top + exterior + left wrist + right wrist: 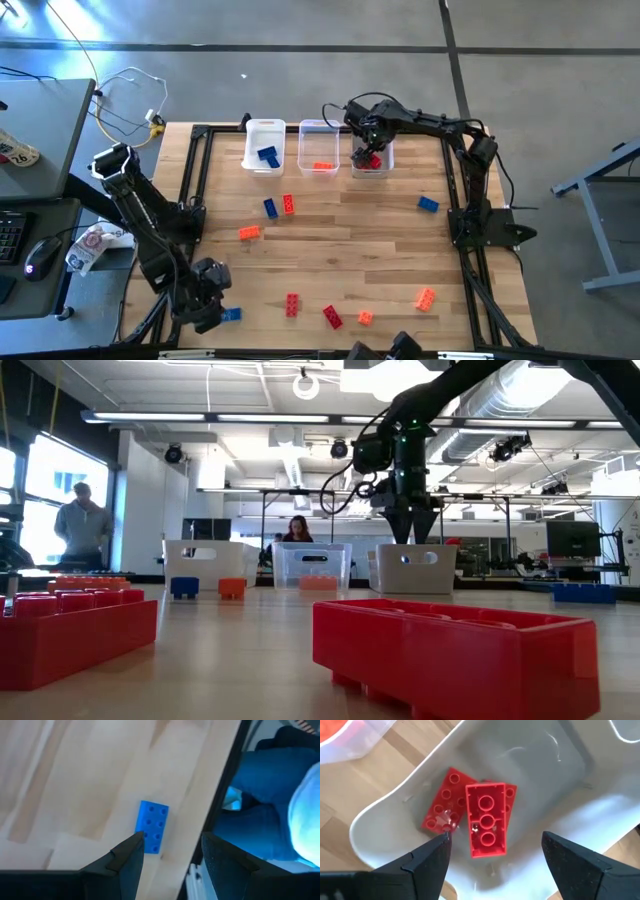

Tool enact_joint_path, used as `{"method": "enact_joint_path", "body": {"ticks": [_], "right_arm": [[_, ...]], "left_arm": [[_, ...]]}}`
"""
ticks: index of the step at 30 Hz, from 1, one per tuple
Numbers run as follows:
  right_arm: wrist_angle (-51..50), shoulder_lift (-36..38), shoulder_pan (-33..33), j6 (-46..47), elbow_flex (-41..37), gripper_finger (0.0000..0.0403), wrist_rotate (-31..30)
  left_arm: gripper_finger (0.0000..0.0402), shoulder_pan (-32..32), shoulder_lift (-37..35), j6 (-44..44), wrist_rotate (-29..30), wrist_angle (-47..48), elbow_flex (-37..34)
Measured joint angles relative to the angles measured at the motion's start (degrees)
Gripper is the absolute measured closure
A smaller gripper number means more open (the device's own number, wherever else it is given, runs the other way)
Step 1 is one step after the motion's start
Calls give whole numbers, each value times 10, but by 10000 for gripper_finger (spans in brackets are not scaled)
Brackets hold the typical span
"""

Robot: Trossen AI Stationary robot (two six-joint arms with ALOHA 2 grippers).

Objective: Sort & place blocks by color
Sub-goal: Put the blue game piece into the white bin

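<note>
Three bins stand in a row at the table's far edge. The left bin [265,147] holds two blue blocks, the middle bin [318,150] an orange one, and the right bin [372,160] three red blocks [486,826], one lying partly on the others. My right gripper [495,845] hangs open just above the right bin, fingers pointing down [408,525]. My left gripper [172,842] is open at the near left corner [210,305], over a blue block [152,826] that lies flat beside the table's edge.
Loose blocks lie on the table: blue [270,207], red [288,204], orange [248,232] and blue [428,204] mid-table, and red [292,304], red [332,317], orange [365,318] and orange [425,298] near the front. A black frame [195,170] runs along the table's sides.
</note>
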State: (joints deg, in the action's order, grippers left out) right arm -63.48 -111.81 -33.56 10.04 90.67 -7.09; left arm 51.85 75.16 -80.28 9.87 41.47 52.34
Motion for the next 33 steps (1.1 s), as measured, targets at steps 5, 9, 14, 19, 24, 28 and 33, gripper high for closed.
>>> {"method": "enact_joint_path", "body": {"ticks": [5, 9, 14, 19, 24, 28, 33], "right_arm": [[-2, 0, 7, 4, 0, 107, 15], [-1, 0, 19, 4, 0, 107, 15], [-1, 0, 31, 4, 0, 107, 14], [-1, 0, 36, 10, 0, 107, 13], [-1, 0, 36, 19, 0, 107, 13], [-1, 0, 36, 19, 0, 107, 13], [-1, 0, 36, 19, 0, 107, 13]], "left_arm": [[216, 12, 0, -17, 1, -19, 0], [216, 26, 1, -22, 19, -20, 0], [216, 37, 20, -6, 33, -19, 1], [216, 40, 54, 21, 28, -19, 1], [216, 48, 91, 44, 29, -20, 1], [216, 56, 118, 41, 28, -25, 1], [216, 57, 146, 40, 28, -40, 1]]}}
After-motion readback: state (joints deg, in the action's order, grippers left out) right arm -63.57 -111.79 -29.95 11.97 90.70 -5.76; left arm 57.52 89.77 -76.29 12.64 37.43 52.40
